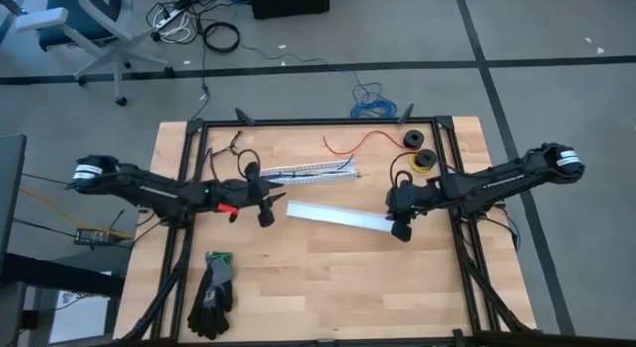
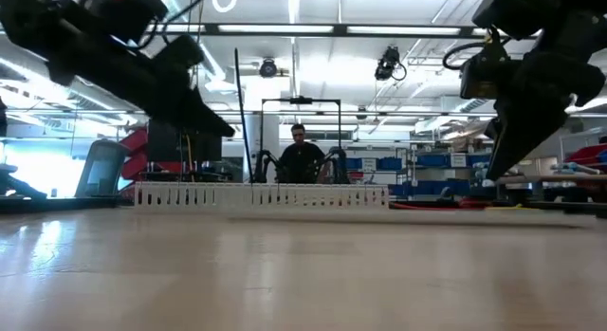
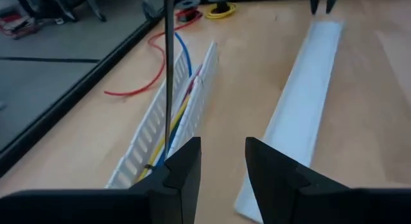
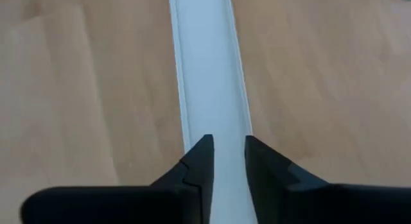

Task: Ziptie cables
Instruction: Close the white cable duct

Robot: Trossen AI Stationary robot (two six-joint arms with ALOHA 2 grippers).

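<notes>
Yellow, green, blue and white thin wires, the cables [image 3: 174, 115], lie inside a long white slotted plastic channel [image 1: 303, 171] at the far middle of the wooden table [image 1: 328, 277]. They run along the channel and at least one reaches past its right end. In the left wrist view they rest low between its comb-like walls. A single thin red wire [image 1: 373, 138] curves on the table beyond the channel.

The left gripper [image 1: 266, 210] hangs just beside the near end of the channel. Its two dark fingers [image 3: 183, 172] stand apart with a clear gap, and nothing is between them. The right gripper [image 1: 400, 228] is over the right end of a flat white plastic cover strip [image 1: 333, 217], which lies nearer to the front than the channel. Its fingers [image 4: 199, 166] are a little apart, both above the strip. They do not pinch the strip but only stand over it.

I judge that the cables are light and very soft. They will bend and spread if they are taken at one point only. The best place seems to be the middle of the bundle, where all wires lie together. The slotted walls are thin and may catch a finger.

A pair of dark work gloves [image 1: 213, 292] lies at the front left.
</notes>
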